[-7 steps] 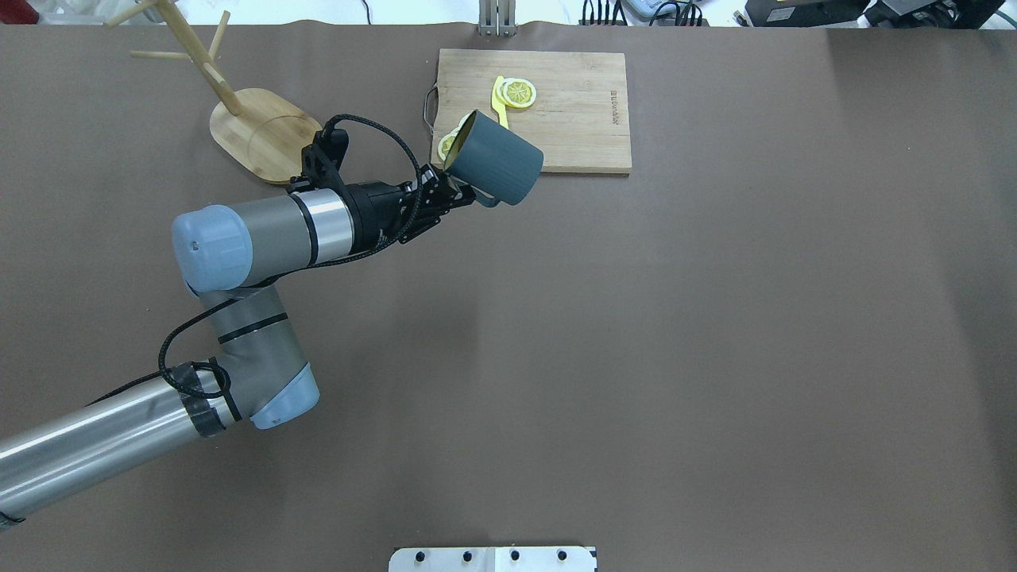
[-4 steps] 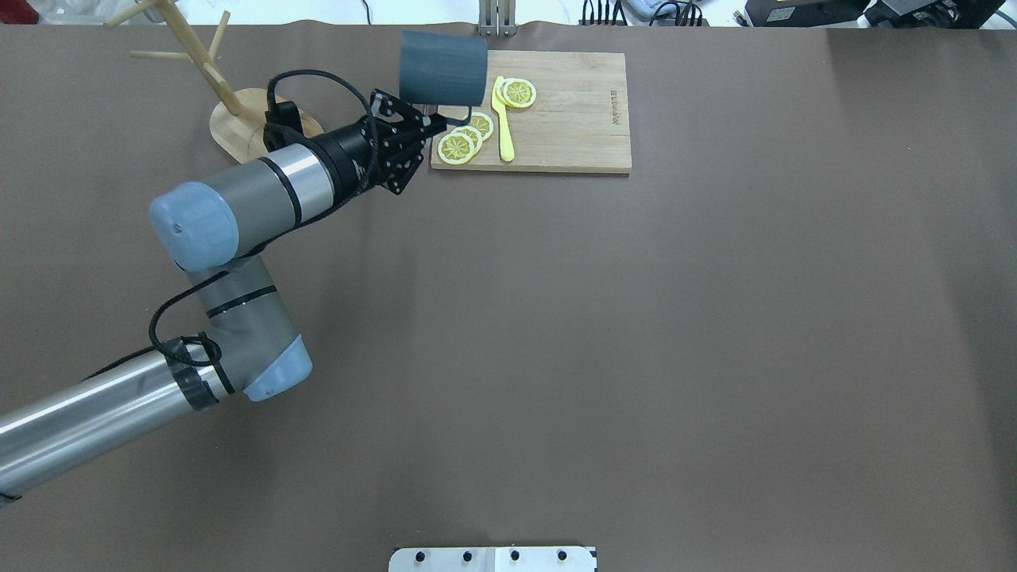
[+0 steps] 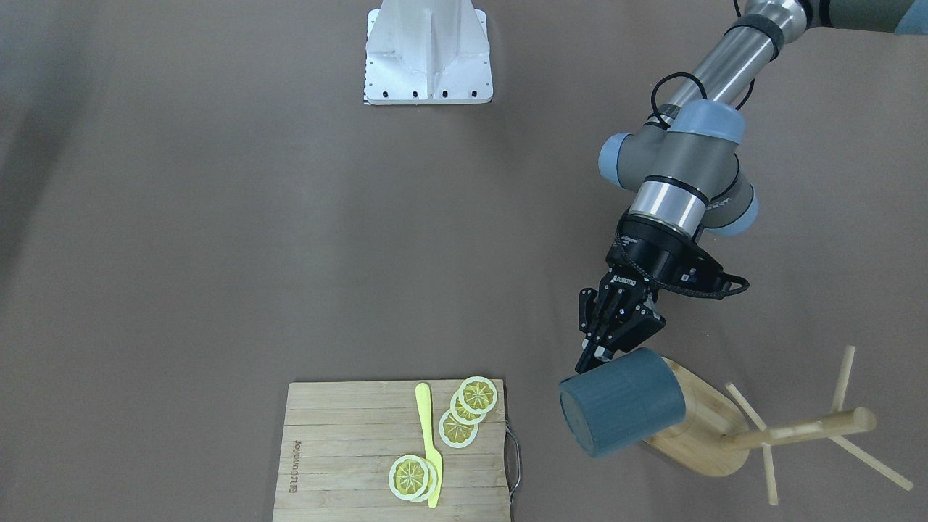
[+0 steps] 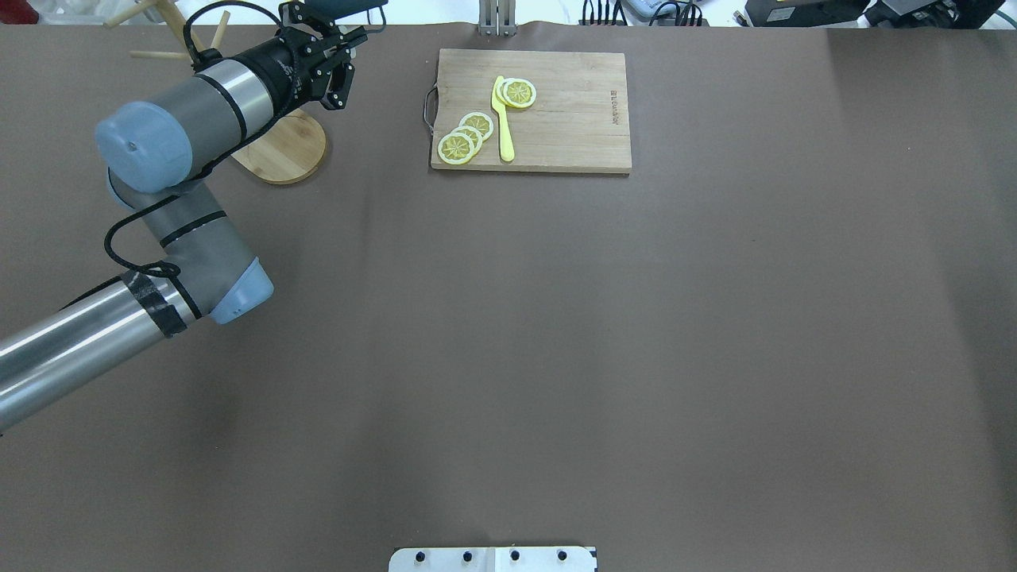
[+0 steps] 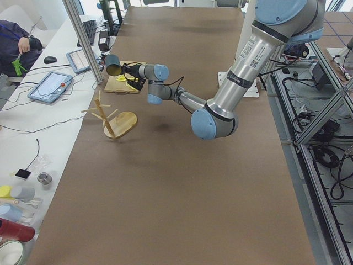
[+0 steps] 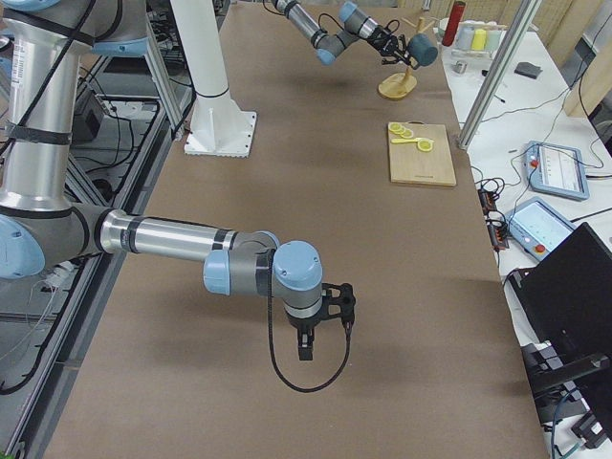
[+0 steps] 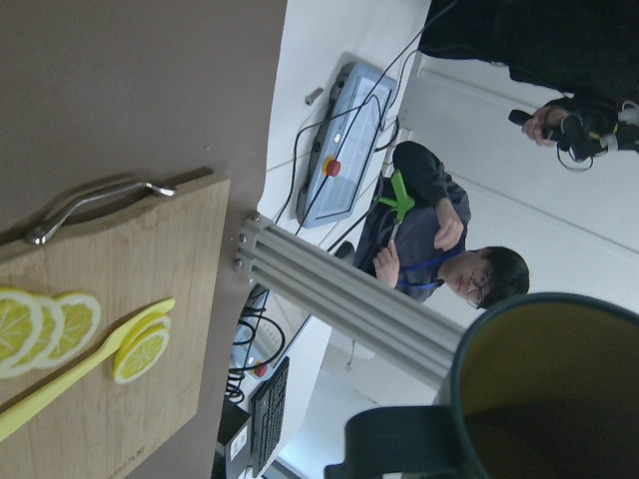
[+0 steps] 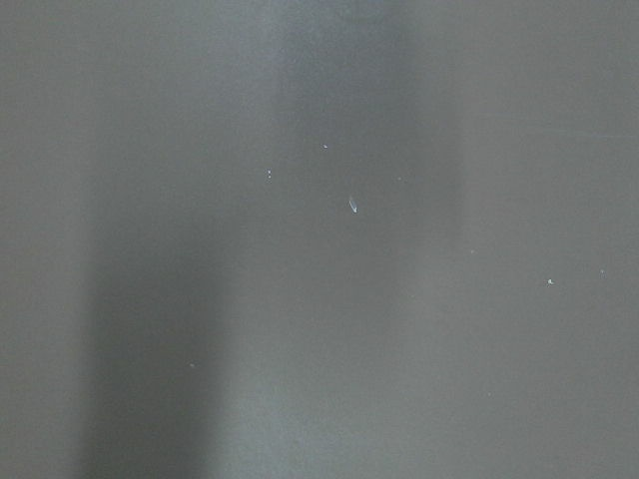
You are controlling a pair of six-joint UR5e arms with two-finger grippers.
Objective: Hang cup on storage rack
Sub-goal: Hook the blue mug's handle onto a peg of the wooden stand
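We see the brown table bearing a bamboo cutting board at twelve o'clock and a bamboo mug tree at ten.

Overhead, the top edge cuts off most of the cup, and the left arm hides part of the storage rack. The right gripper is empty, but too small to judge how far open it is.

table top brown, matte, evenly lit. white bench along one long side carries a tablet and loose cables. aluminium post upright at table edge. person seated beyond bench.
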